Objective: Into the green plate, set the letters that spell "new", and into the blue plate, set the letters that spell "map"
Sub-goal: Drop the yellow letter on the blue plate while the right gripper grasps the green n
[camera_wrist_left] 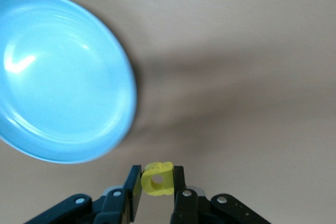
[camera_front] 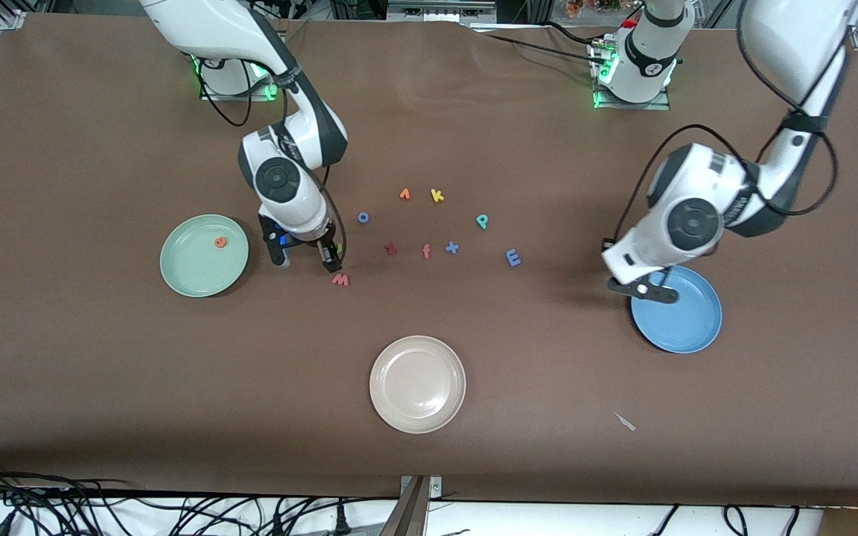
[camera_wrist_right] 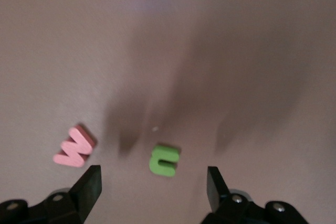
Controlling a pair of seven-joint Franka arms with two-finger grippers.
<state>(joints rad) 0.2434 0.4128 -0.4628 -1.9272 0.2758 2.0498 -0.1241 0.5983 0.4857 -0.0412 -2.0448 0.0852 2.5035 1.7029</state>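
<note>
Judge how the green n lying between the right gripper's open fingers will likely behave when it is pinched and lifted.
The green n lies flat on the table, so it probably will not roll or tip. It looks like thick foam: likely light, and it may squash slightly between the right gripper fingers. Being tiny, it could slide if nudged off-centre.

The right gripper point(camera_wrist_right: 153, 184) hangs over the brown table point(camera_wrist_right: 236, 51) with its 2 black fingers point(camera_wrist_right: 90, 182) spread wide apart and nothing between them touching either one. In the gap between the fingertips lies the green n point(camera_wrist_right: 164, 159), flat on the table and clear of both fingers. The pinkish-red w point(camera_wrist_right: 75, 146) lies flat near it, just outside the gap and apart from the n, close by 1 fingertip. Soft shadows of the gripper fall on the bare cloth around the 2 letters
</note>
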